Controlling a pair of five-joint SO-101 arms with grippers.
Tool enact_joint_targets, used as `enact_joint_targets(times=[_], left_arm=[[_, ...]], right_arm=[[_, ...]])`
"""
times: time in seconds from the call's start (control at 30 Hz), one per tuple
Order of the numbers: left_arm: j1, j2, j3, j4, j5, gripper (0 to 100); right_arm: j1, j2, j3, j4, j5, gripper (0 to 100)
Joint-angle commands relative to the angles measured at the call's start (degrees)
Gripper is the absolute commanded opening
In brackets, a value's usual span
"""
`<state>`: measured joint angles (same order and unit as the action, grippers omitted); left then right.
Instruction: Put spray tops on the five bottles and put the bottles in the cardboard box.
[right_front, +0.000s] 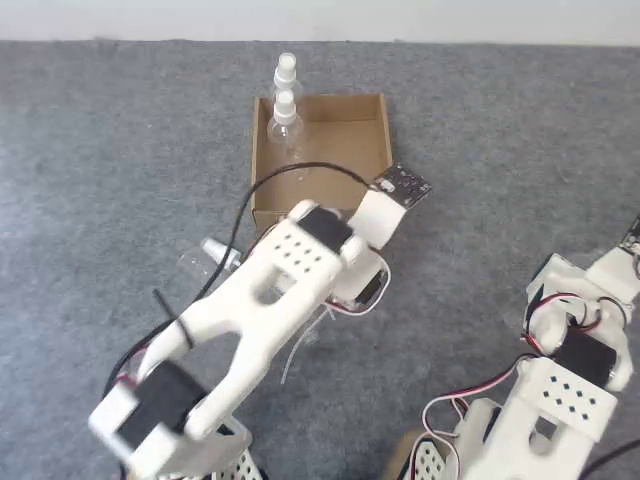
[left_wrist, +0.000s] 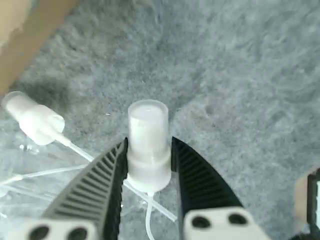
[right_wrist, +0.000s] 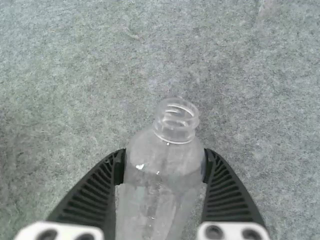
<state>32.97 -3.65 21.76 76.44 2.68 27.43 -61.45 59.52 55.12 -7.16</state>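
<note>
My left gripper (left_wrist: 148, 146) is shut on a white spray top (left_wrist: 147, 125), held upright with its thin dip tube hanging below the fingers, just above the grey carpet. A clear bottle (right_wrist: 172, 132) with an open threaded neck sits in my right gripper (right_wrist: 164, 157), which is shut on its body. The cardboard box (right_front: 372, 150) stands at the far middle, with the left arm (right_front: 290, 280) stretched up to its near wall. One capped bottle (right_front: 285, 125) stands inside the box at its left. A second capped bottle (right_front: 286, 70) shows at the far wall; I cannot tell whether it is inside.
A loose spray top (left_wrist: 36, 120) with its tube lies on the carpet beside the held one, near the box wall (left_wrist: 22, 45); it is under the left arm. The right arm (right_front: 570, 375) sits at the near right. Cables trail under the left arm.
</note>
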Motion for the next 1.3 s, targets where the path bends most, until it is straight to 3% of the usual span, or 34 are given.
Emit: enact_joint_targets(times=[0.0,0.37,0.7,1.0,1.27], left_arm=[[0.0,-12.92,6.9,-8.0,0.35,1],[-0.09,-37.89,23.69,-19.87,0.44,1],[-0.44,-56.26,32.84,-24.0,0.44,1],[-12.92,-68.22,35.03,-24.35,7.3,1],[-18.29,-79.47,42.07,-30.07,7.65,1]], right_arm=[[-0.75,-1.54,-0.88,-1.63,0.97,7.0],[-0.84,-1.54,-0.88,-1.45,0.97,7.0],[-0.84,-1.63,-1.14,-1.45,0.97,6.9],[-4.62,-1.71,-1.32,-1.45,0.97,6.9],[-10.95,-2.42,-1.32,-1.8,0.97,6.9]])
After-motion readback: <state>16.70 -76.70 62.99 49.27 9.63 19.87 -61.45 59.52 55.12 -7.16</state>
